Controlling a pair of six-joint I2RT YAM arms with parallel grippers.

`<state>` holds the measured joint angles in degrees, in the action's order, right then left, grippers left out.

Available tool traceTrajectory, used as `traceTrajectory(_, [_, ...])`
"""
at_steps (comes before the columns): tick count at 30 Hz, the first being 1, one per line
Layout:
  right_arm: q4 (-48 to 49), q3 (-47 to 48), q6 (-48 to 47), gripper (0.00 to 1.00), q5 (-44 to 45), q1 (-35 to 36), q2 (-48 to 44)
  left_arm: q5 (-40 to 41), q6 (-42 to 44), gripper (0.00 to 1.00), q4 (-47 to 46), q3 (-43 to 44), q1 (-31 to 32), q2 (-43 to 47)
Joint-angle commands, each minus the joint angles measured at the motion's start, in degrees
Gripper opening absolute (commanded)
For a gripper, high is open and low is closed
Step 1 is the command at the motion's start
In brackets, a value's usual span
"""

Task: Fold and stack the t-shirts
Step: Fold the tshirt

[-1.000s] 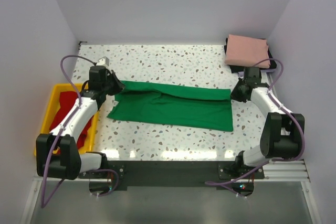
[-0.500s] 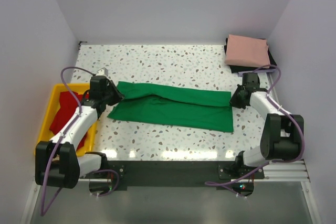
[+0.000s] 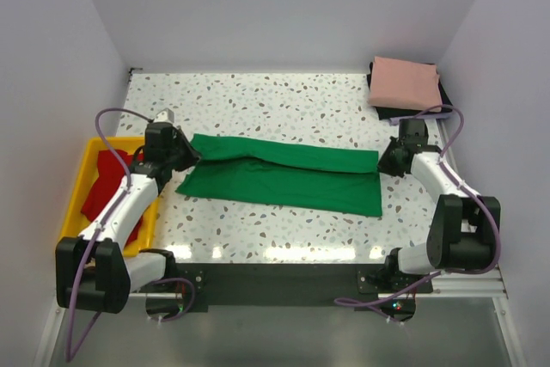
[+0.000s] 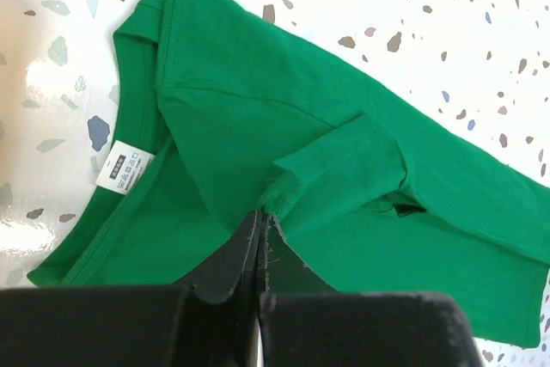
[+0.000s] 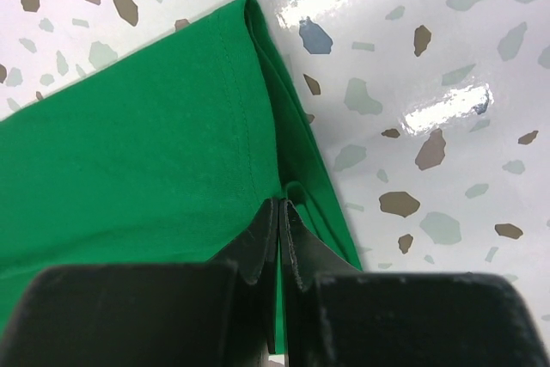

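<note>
The bright green t-shirt (image 3: 284, 176) lies flat across the middle of the table, folded lengthwise into a long band. My left gripper (image 3: 183, 153) is at its left end, shut on a pinch of the green cloth (image 4: 292, 186); the collar and white label (image 4: 125, 165) lie to the left of it. My right gripper (image 3: 384, 159) is at the shirt's right end, shut on the folded green edge (image 5: 296, 191). The salmon pink t-shirt (image 3: 404, 82) lies folded at the back right corner. The red t-shirt (image 3: 107, 180) lies crumpled in the yellow tray.
The yellow tray (image 3: 76, 180) stands at the table's left edge beside my left arm. The pink shirt rests on a dark object (image 3: 443, 97) near the right wall. White walls close in the left, back and right sides.
Both grippers have moved a little toward the near side with the shirt's far edge, and the shirt now lies lower and narrower. Almost nothing has moved in the last half second.
</note>
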<state>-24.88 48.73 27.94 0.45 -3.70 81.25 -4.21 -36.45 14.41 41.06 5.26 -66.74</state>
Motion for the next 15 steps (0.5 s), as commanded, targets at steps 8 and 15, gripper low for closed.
traceTrajectory(8, [3.0, -4.3, -0.3, 0.00, -0.4, -0.3, -1.4, -2.7, -3.9, 0.00, -3.2, -7.3, -0.6, 4.5])
traceTrajectory(15, [3.7, -6.2, 0.1, 0.26, -1.9, -0.3, -2.7, -2.1, -5.7, 0.16, -4.3, -13.2, -0.6, 5.5])
